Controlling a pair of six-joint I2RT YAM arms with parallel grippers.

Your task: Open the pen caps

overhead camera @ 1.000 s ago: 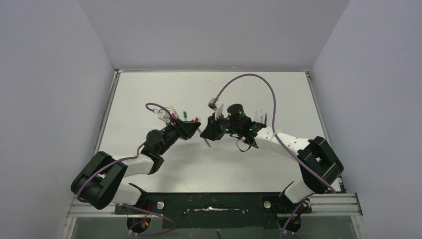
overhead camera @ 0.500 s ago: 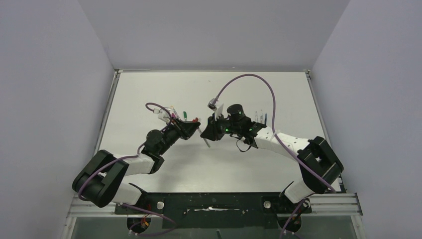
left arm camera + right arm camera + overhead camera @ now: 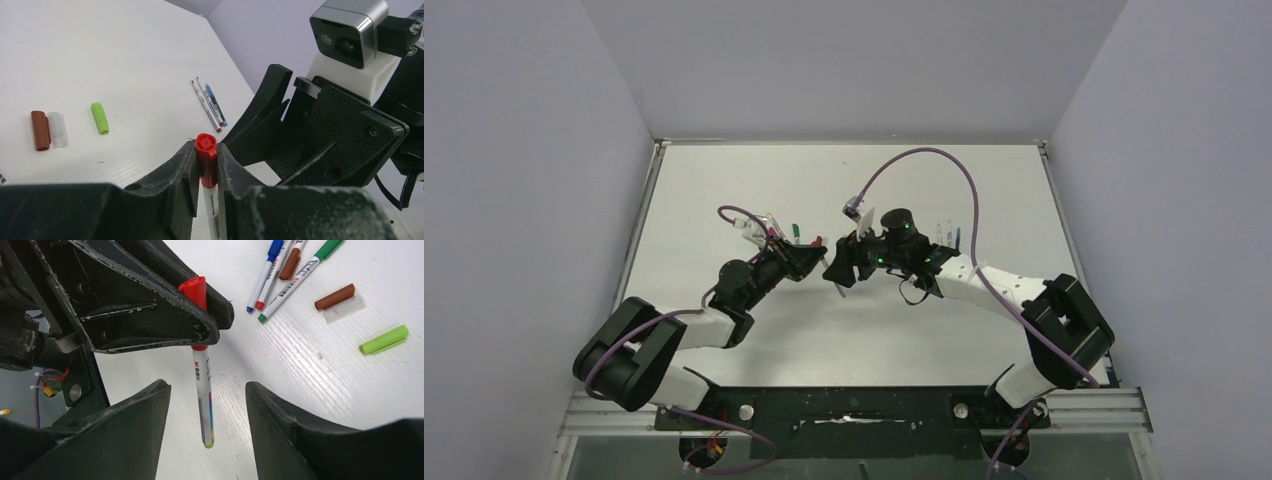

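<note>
right gripper (image 3: 206,402) newly opened off pen (image 3: 201,371), left gripper (image 3: 206,167) pinching red cap (image 3: 205,143)

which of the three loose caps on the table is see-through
The clear plastic cap, lying side by side with the brown plastic cap; the lime green plastic cap lies apart. Both others are opaque.

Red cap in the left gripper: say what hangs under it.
A white pen barrel hangs below the red cap, inside the open right gripper. The left gripper hides the cap's sides.
</note>
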